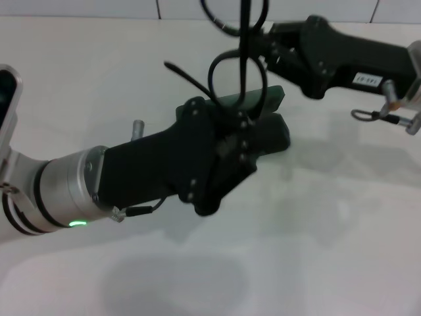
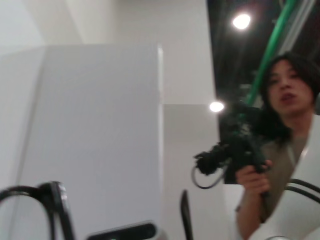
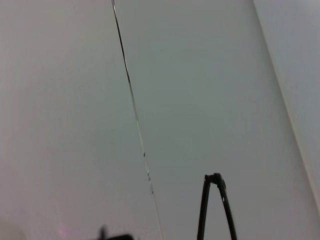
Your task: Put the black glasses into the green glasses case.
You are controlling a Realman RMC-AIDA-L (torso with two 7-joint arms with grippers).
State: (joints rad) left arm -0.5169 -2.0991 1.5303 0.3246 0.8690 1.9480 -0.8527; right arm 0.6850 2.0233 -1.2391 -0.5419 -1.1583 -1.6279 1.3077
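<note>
The black glasses (image 1: 238,66) are held upright in the air, and the left hand (image 1: 227,141) holds the green glasses case (image 1: 266,122), while the right hand's grip cannot be told.

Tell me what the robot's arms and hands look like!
Both are chunky, angular and matte black. The left hand joins a shiny silver wrist ring with a small green light, black bands and a thin cable. The right hand has a black arm with a small white label, a looped grey cable and metal fittings at its wrist.
</note>
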